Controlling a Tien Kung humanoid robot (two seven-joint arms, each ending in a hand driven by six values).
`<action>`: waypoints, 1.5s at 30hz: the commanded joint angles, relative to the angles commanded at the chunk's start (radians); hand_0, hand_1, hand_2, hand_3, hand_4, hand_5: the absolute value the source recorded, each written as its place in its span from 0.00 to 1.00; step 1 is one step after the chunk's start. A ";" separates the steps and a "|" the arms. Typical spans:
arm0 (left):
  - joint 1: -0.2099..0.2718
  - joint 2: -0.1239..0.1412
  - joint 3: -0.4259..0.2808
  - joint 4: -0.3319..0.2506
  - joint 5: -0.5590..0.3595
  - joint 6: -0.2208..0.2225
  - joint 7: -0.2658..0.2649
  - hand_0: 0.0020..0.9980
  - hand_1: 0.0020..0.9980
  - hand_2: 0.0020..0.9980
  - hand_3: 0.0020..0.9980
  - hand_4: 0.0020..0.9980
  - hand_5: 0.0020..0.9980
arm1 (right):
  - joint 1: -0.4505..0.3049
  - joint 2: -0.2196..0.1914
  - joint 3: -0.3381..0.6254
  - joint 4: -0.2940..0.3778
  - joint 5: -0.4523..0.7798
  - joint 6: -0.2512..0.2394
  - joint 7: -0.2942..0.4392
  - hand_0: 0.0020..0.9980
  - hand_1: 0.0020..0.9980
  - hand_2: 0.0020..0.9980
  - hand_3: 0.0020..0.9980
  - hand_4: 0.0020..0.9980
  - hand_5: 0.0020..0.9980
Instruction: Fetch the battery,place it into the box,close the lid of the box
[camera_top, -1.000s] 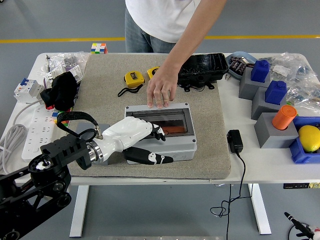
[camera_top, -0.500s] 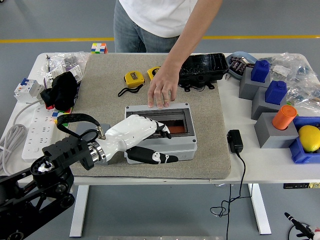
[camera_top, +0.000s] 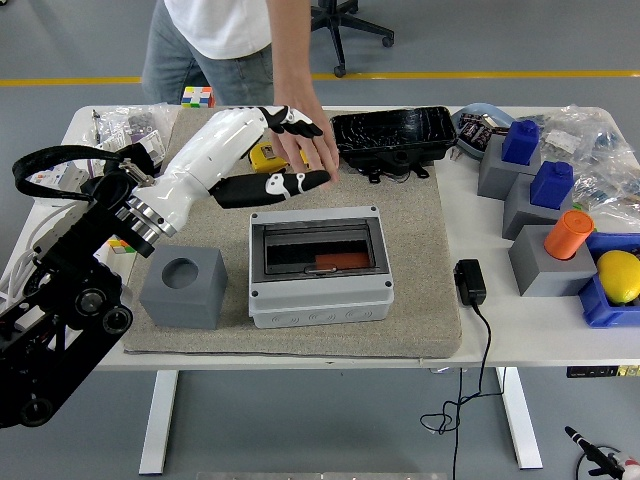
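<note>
The grey box sits in the middle of the mat, its dark see-through lid lying flat over it. An orange-red battery shows through the lid at the box's right. My left hand hangs above the mat's far side, behind the box, open with thumb and fingers spread and holding nothing. A person's hand reaches down just behind my fingers, over a partly hidden yellow tape measure.
A grey cube with a round hole stands left of the box. A black tray lies at the back. At the right are blue blocks, an orange cylinder and a lemon. A power adapter lies by the mat.
My left hand has lifted off the box's front and swung up and back. The person's hand left the box's rear edge, and the person stepped left.
</note>
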 joint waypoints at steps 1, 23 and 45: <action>0.002 -0.010 -0.026 0.014 -0.037 0.000 -0.019 0.76 0.79 0.77 0.77 1.00 1.00 | 0.000 0.001 -0.002 0.000 0.001 0.000 0.000 0.87 0.79 0.77 0.85 1.00 1.00; 0.054 -0.042 -0.273 0.302 -0.808 -0.151 -0.141 1.00 1.00 0.96 0.92 1.00 1.00 | 0.002 0.008 -0.005 0.000 0.007 0.000 0.001 0.87 0.79 0.77 0.85 1.00 1.00; 0.079 -0.009 -0.417 0.340 -0.332 -0.107 0.035 1.00 1.00 0.97 0.94 1.00 1.00 | 0.003 0.007 0.043 0.000 -0.027 0.002 -0.003 0.87 0.79 0.77 0.85 1.00 1.00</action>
